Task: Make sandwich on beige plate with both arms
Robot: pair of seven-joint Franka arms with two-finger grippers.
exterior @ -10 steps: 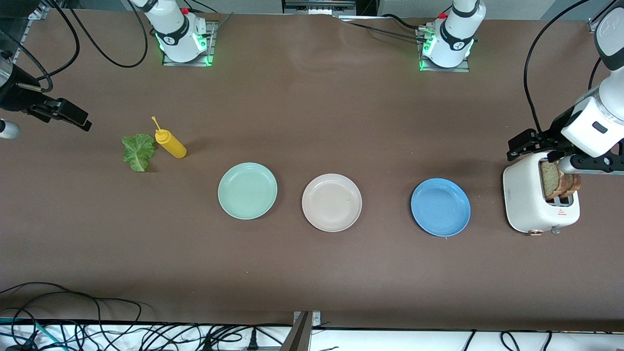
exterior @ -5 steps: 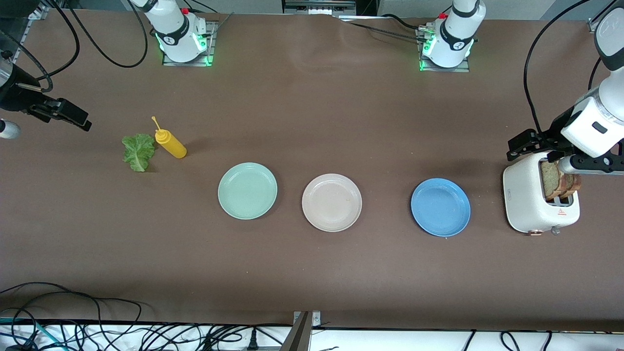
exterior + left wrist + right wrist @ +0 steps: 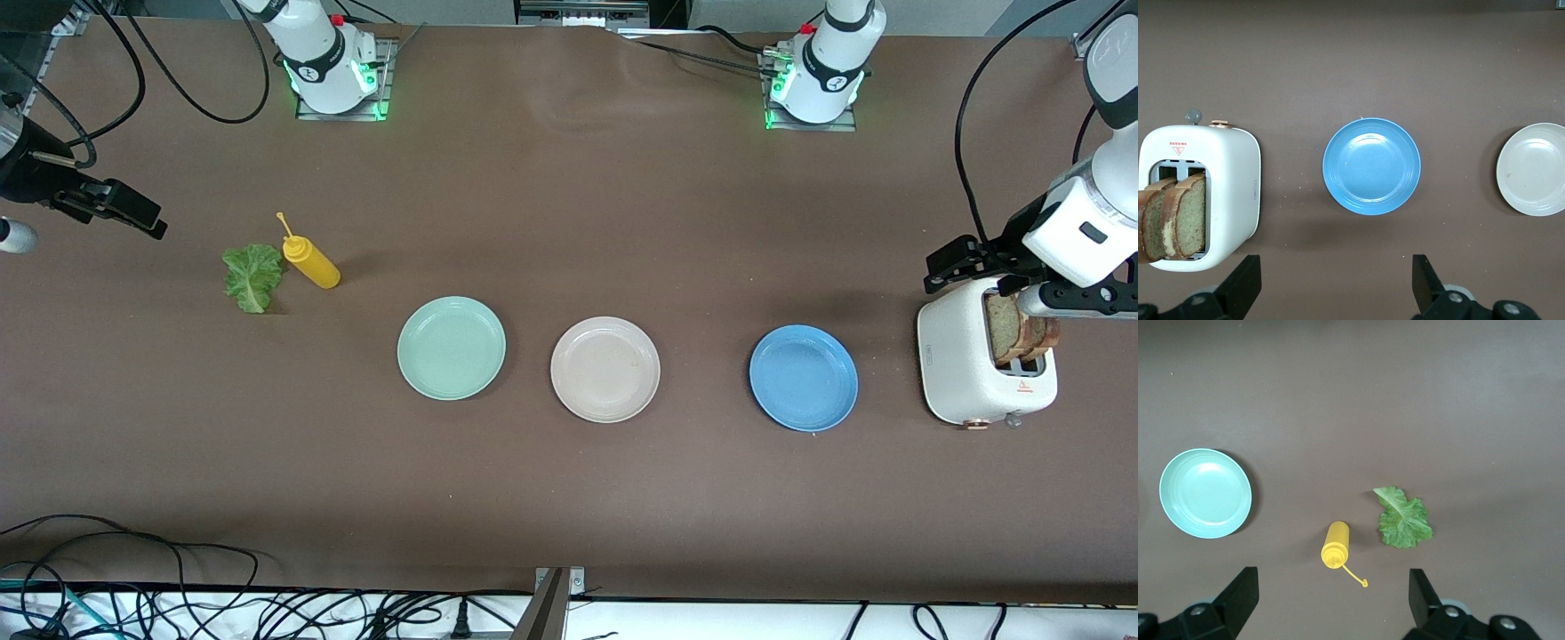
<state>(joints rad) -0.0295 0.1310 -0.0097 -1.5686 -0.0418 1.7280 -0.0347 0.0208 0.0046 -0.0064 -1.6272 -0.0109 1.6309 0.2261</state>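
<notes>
Beige plate sitting centre frame, bare, between mint plate and blue plate; bread standing in toaster, right edge; lettuce lying beside mustard bottle, left; left gripper hovering spread apart above toaster; right gripper waiting, fingers apart, left edge.

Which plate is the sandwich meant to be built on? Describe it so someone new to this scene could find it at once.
Three round plates lie in a row across the middle of the brown table. The target is the beige plate, the middle one, with the mint-green plate toward the right arm's end and the blue plate toward the white toaster. It alone is pale beige-pink.
</notes>
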